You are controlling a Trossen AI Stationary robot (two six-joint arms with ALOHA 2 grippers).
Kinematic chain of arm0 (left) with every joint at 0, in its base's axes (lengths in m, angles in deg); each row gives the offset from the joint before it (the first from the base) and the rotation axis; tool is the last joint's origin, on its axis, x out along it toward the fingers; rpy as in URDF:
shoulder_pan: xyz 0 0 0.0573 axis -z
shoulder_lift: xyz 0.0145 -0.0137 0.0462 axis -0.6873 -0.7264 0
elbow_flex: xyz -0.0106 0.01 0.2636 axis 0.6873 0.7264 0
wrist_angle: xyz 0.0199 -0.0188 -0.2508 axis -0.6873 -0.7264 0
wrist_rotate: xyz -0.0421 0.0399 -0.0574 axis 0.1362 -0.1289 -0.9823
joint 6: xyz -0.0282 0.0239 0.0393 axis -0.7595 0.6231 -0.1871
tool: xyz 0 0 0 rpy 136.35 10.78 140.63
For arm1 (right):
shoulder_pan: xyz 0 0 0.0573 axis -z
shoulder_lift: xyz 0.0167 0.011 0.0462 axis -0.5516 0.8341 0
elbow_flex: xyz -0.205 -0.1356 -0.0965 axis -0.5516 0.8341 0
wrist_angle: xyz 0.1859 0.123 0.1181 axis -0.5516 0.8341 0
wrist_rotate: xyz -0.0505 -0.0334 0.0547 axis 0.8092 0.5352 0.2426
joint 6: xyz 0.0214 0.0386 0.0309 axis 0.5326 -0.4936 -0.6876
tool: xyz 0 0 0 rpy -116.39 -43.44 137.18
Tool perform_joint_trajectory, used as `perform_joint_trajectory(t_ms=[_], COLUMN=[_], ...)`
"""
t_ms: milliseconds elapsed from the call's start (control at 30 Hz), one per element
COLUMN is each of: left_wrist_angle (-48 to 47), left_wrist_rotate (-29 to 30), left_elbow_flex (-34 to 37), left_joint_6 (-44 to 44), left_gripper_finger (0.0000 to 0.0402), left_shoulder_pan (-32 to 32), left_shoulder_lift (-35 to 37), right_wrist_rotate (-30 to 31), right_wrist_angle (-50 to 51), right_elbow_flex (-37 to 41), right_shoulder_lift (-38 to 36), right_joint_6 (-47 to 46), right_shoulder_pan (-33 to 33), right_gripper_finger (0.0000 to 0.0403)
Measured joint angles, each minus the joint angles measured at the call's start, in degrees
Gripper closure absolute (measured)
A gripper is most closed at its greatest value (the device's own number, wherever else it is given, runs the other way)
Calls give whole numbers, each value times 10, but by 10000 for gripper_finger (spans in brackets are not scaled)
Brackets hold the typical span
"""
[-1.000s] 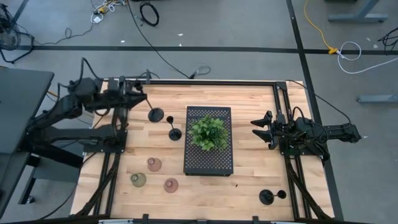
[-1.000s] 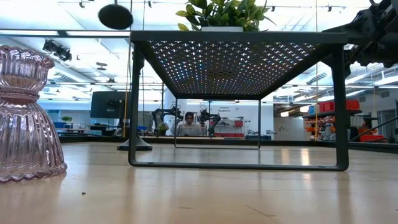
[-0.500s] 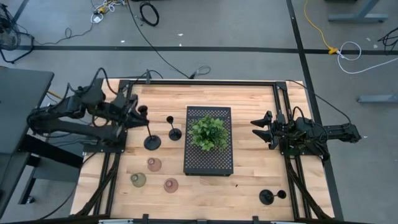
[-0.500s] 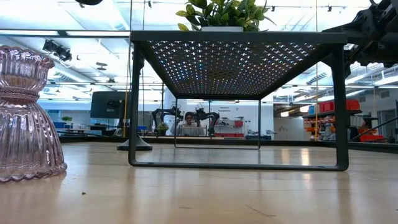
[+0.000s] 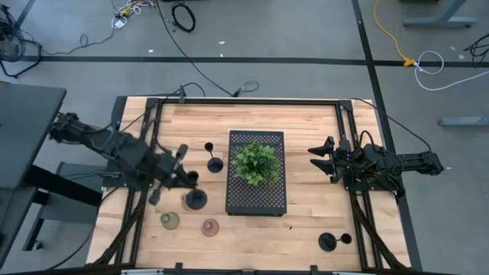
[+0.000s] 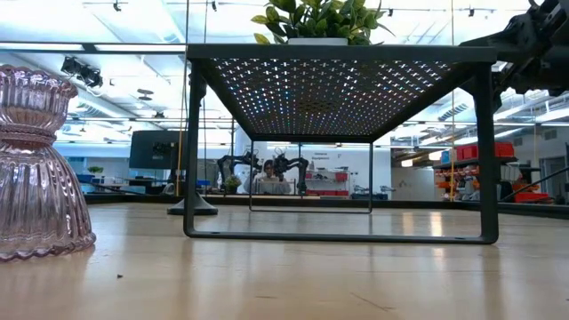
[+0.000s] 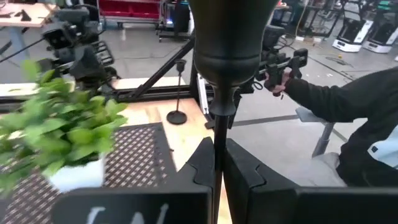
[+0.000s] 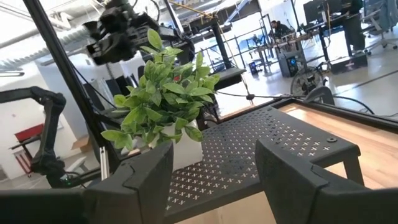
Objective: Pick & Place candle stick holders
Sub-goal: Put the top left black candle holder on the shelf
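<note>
My left gripper (image 5: 180, 177) is shut on a black candle stick holder (image 5: 195, 199) with a round base and a thin stem, above the table's left half. A second black holder (image 5: 214, 162) stands on its base left of the tray, and a third (image 5: 328, 242) is at the near right. Two pink-brown holders (image 5: 209, 227) (image 5: 186, 202) and an olive-green one (image 5: 170, 221) stand at the near left; the held holder's base partly hides one pink holder. A pink holder also shows in the low view (image 6: 40, 169). My right gripper (image 5: 321, 158) is open and empty, right of the tray. My left gripper pinches the black holder's thin stem (image 7: 214, 134) between its two fingers, which lie across the stem. The holder's wide rounded end (image 7: 233, 50) stands out beyond the fingers. The holder is lifted clear of the table and tilted, its round base (image 5: 196, 200) toward the near edge.
A black perforated tray (image 5: 257, 198) on legs stands mid-table and carries a green leafy plant (image 5: 256, 162). Black rails (image 5: 145, 206) run along both table sides. A person's dark sleeve (image 7: 348, 106) shows beyond the table in the left wrist view.
My left gripper has carried the black holder from the far left toward the near edge and a little to the right, lowering it slightly and turning as it went. The holder's base now hangs over a pink holder. My right gripper has kept still.
</note>
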Motion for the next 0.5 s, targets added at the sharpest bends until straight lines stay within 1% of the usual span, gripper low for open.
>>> perform_joint_trajectory(t_ms=[133, 200, 267, 400, 500], left_wrist_angle=[53, 75, 102, 155, 182], left_wrist_rotate=[73, 98, 137, 246, 274], left_elbow_flex=[0, 0, 0, 0, 0], left_joint_6=[21, 32, 32, 35, 37], left_gripper_finger=[389, 389, 389, 389, 389], left_shoulder_pan=[65, 88, 107, 133, 136], left_shoulder_lift=[-40, -61, -82, -123, -153], right_wrist_rotate=[0, 0, 0, -1, -1], right_wrist_angle=[0, 0, -1, -7, -8], right_elbow_flex=[0, 0, 0, 0, 0], right_shoulder_lift=[0, 0, 0, 0, 0], right_joint_6=[0, 0, 0, 0, 0], right_shoulder_pan=[0, 0, 0, 0, 0], right_gripper_finger=[174, 174, 174, 174, 174])
